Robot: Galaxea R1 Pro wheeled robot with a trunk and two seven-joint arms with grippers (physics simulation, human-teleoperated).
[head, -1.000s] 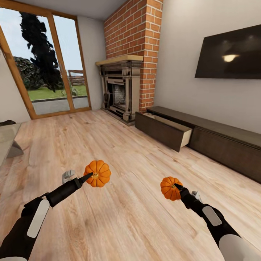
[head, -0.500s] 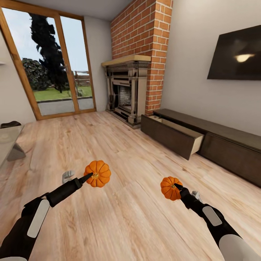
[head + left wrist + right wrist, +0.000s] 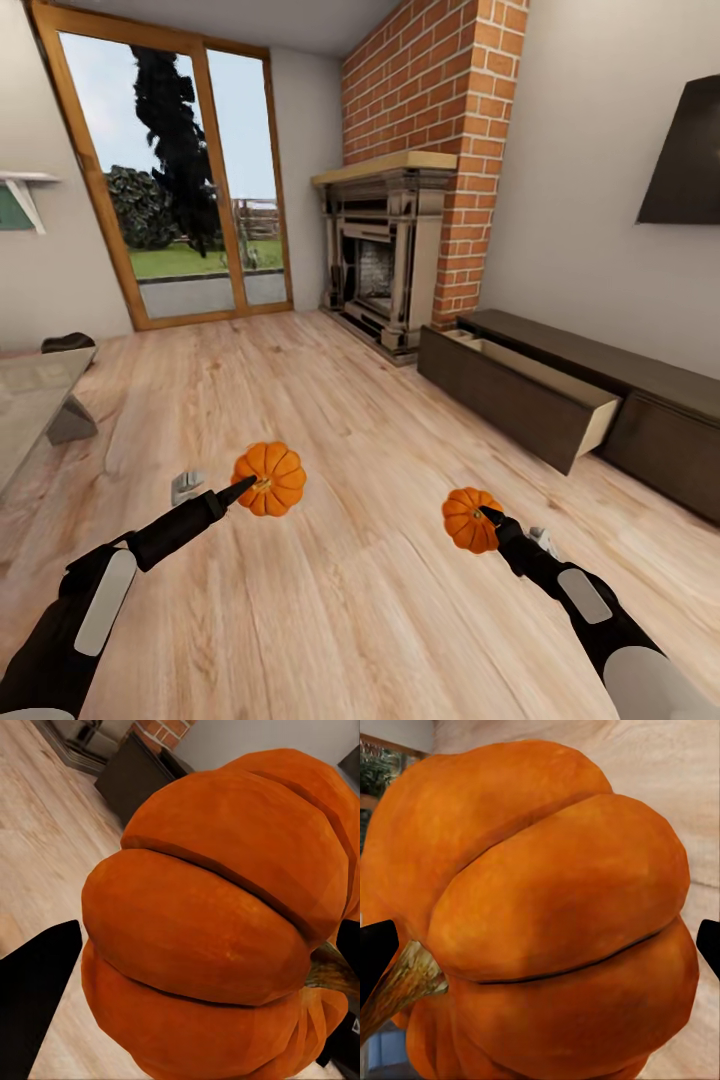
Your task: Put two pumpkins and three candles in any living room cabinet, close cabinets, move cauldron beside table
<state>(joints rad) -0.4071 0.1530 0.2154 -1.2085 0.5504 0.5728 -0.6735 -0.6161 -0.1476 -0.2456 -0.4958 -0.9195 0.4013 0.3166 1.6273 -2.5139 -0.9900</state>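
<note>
I carry one ribbed orange pumpkin in my left gripper, shut on it above the plank floor, and the same pumpkin bulges between the black fingers in the left wrist view. My right gripper is shut on the second pumpkin, seen close with its stem in the right wrist view. The long dark-brown cabinet runs along the right wall, its far front pulled out and showing a pale inside. The glass coffee table is at the left edge.
A brick column with a fireplace stands ahead, glass doors to its left. A black TV hangs on the right wall. A dark object lies beyond the table. Plank floor stretches between me and the cabinet.
The whole view has swung left, so fireplace, cabinet and TV slid rightward in the picture. Both grippers keep their pumpkins in the same pose.
</note>
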